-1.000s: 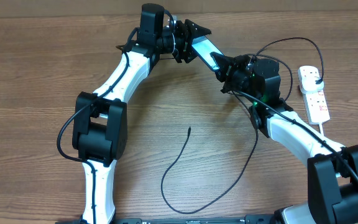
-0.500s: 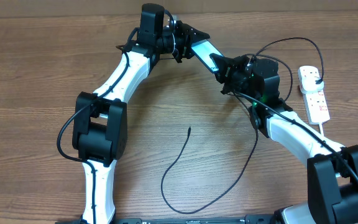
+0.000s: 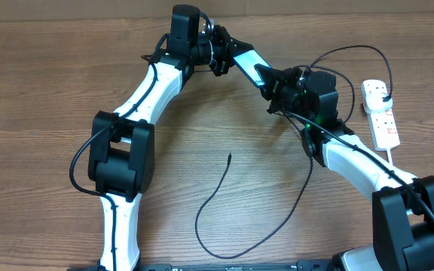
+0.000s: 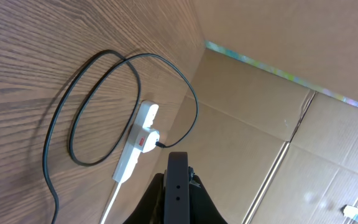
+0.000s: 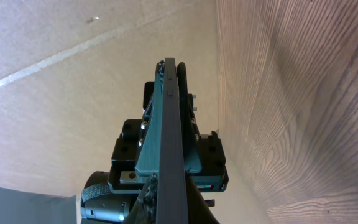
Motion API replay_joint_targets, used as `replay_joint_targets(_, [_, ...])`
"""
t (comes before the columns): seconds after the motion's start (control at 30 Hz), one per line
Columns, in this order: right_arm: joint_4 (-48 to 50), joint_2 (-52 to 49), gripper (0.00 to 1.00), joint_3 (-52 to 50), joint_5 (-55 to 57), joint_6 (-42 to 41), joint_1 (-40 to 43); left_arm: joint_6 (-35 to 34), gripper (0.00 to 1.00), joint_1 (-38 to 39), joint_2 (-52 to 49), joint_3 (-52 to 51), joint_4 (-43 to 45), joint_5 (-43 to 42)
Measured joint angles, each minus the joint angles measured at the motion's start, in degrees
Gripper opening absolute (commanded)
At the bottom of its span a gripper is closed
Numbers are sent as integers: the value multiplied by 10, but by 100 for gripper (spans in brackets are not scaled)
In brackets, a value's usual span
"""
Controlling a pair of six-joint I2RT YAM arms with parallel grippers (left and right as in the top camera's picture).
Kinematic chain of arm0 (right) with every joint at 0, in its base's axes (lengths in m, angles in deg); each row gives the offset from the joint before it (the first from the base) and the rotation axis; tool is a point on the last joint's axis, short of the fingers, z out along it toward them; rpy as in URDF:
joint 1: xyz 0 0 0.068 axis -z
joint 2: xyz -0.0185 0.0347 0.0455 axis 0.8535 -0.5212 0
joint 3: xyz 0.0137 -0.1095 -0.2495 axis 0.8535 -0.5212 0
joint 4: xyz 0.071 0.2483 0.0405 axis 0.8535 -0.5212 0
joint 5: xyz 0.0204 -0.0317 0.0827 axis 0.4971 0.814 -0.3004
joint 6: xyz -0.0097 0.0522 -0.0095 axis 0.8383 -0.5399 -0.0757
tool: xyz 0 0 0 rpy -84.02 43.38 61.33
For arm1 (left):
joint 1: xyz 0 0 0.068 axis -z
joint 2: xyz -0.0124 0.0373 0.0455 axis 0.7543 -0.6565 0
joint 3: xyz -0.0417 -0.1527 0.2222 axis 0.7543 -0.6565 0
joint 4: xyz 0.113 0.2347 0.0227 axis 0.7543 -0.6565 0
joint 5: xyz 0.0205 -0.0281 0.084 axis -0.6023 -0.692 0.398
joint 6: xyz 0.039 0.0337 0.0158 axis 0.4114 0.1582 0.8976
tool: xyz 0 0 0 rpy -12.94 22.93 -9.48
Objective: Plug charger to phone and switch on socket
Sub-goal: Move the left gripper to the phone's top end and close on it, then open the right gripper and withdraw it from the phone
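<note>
Wooden table, cardboard wall behind. Phone is up off the table near the far edge, clamped between left gripper and right gripper. Charger tip lies loose mid-table, its plug in the socket far right.

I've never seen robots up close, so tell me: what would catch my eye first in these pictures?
The phone stands out, held up between the two arms near the far edge of the table, the left gripper on one end and the right gripper on the other. Nearer, a thin black cable lies curled and loose on the wood, and a white power strip sits at the right.
</note>
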Motion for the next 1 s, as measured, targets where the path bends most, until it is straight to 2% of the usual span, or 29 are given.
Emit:
replay_joint_targets(0.07, [0,0,4,0,0,-1,0,0,4,0,0,0,0,0])
replay_joint_targets(0.13, [0,0,16,0,0,-2,0,0,4,0,0,0,0,0])
replay_joint_targets(0.17, [0,0,25,0,0,0,0,0,4,0,0,0,0,0])
replay_joint_targets(0.3, [11,0,96,3,5,7,0,11,4,1,0,-4,-5,2])
replay_joint_targets(0.33, [10,0,100,5,1,7,0,9,4,1,-1,-5,-4,2])
replay_joint_targets(0.67, [3,0,100,5,-61,24,-5,12,4,-7,-1,-5,0,-10])
replay_joint_targets(0.83, [4,0,100,5,-132,61,31,45,4,-75,-1,-5,-1,-47])
replay_joint_targets(1.0, [9,0,100,5,-219,131,83,109,4,-170,-1,-5,0,-128])
